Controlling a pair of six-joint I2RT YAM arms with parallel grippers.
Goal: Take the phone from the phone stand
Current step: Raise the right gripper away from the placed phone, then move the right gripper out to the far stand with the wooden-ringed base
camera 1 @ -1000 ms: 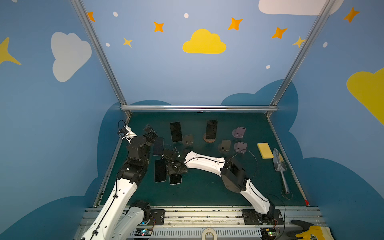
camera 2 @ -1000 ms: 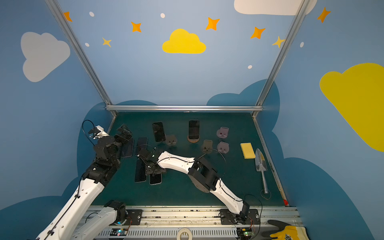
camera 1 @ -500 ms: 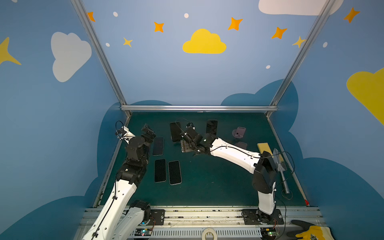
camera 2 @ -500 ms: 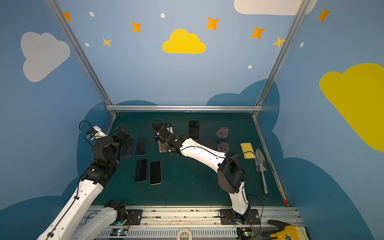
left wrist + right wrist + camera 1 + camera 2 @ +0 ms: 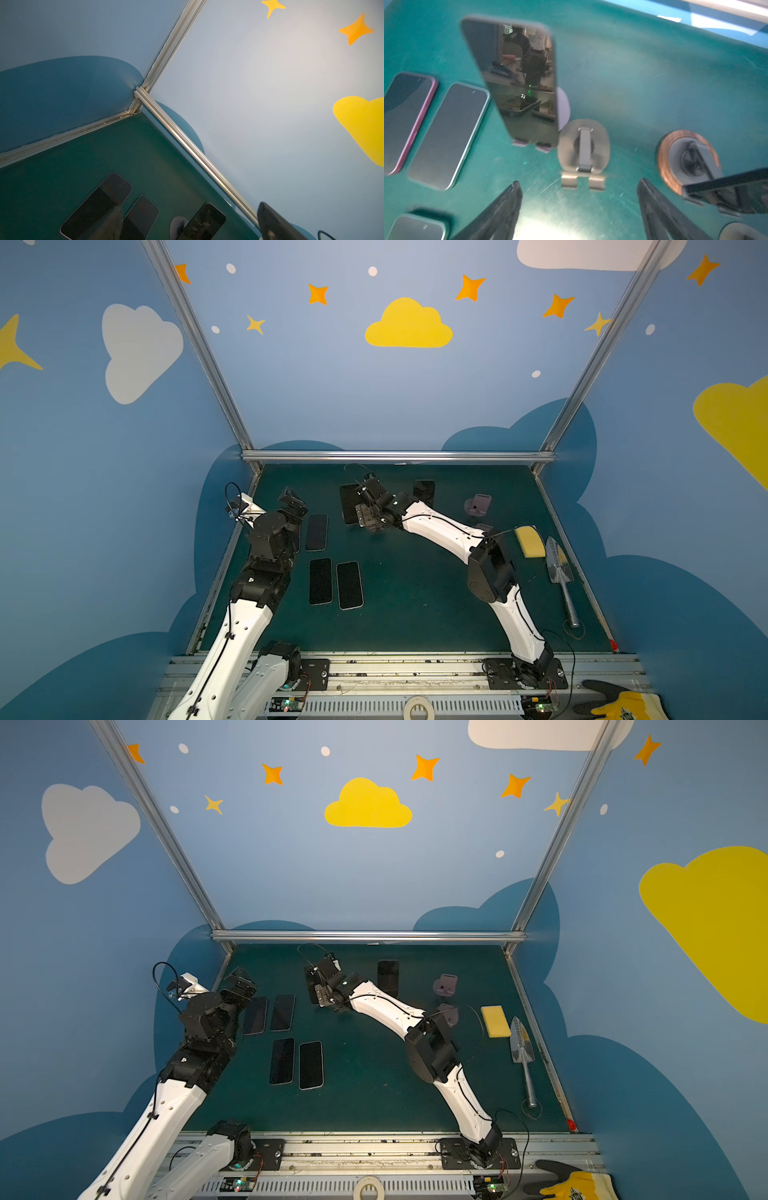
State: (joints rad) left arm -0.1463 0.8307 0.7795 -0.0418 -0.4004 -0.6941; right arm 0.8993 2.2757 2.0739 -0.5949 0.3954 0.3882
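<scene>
You are working on a dark green, felt-like table [image 5: 415,593] boxed in by blue walls painted with clouds and stars.

Nearest you, two slim glossy black phones [image 5: 320,581] lie flat, screens up and side by side. By my reading they are parked there clear of the stands. Two more flat phones [image 5: 282,1012] sit just behind them.

The white-and-black left arm [image 5: 266,547] is tucked against the left edge. Its left jaws are spread wide, hold nothing and tilt up toward the back corner, out of the way.

The white right arm [image 5: 440,526] reaches across to the rear. Its right jaws stand wide apart with nothing between them, facing an empty grey metal stand [image 5: 584,149]: a round plate with a hinge bar and two hooked lips.

Just beside it, a mirror-dark phone [image 5: 521,79] leans back on a lilac disc stand [image 5: 563,108], its bottom edge caught in the lips. It probably has to come up before it comes away.

On the stand's other side, a second black phone [image 5: 424,492] rests on a copper-ringed stand [image 5: 664,158]. I cannot tell which of the two you mean to take.
</scene>
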